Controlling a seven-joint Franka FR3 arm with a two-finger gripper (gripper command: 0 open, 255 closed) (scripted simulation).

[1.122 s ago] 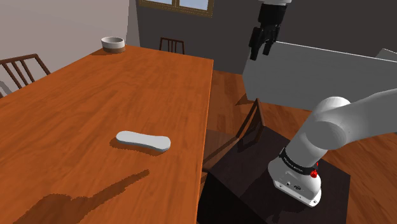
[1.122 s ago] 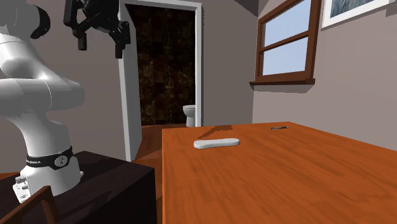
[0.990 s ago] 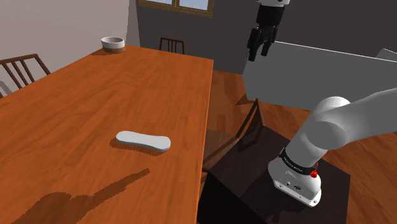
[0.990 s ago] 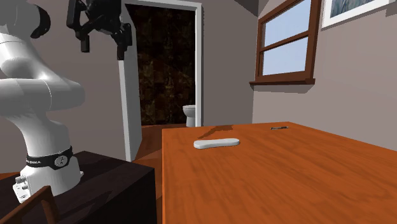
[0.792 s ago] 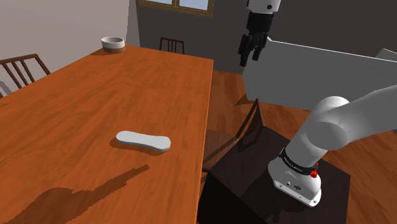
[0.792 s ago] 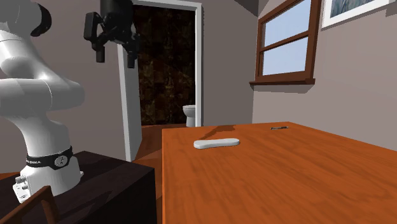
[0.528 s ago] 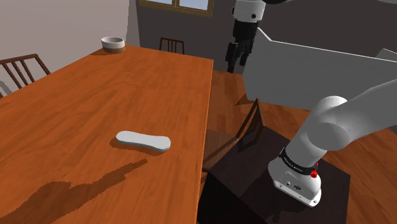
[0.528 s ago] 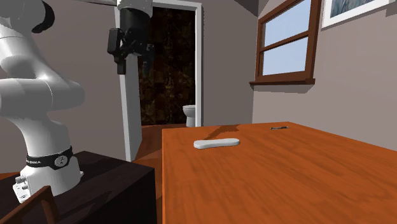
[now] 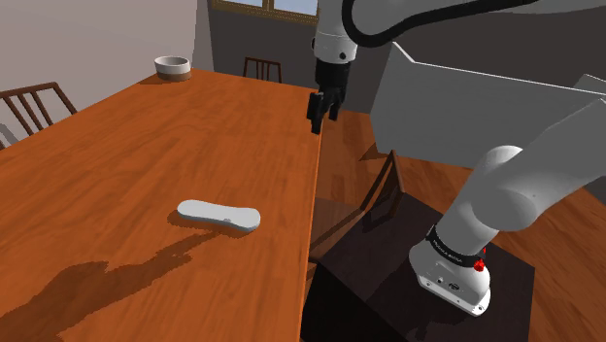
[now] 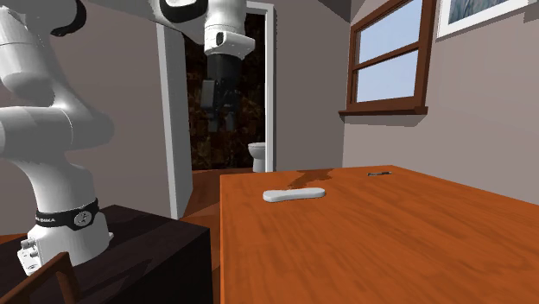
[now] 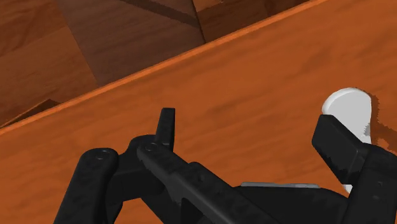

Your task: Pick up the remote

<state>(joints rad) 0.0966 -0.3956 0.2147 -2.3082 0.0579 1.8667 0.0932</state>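
Looking over the table point(image 9: 117, 146) from the shoulder view's left, a chair point(image 9: 34, 105) stood at its left edge and a pale bowl point(image 9: 172, 65) sat on its far corner. The remote point(image 9: 218, 215), drawn plain white, lay flat on the tabletop, nearer the edge facing the stand point(image 9: 427, 301). The gripper point(image 9: 319, 121) hung in the air over that same edge, pointing down, well apart from the remote. In the second exterior view the gripper point(image 10: 221, 123) was up above the table's left edge, with the remote point(image 10: 294, 194) lying on the table. In the wrist view the gripper point(image 11: 248, 130) had its fingers point(image 11: 167, 127) spread, just bare tabletop between them, and the remote point(image 11: 348, 109) poked out beside the other finger, untouched.
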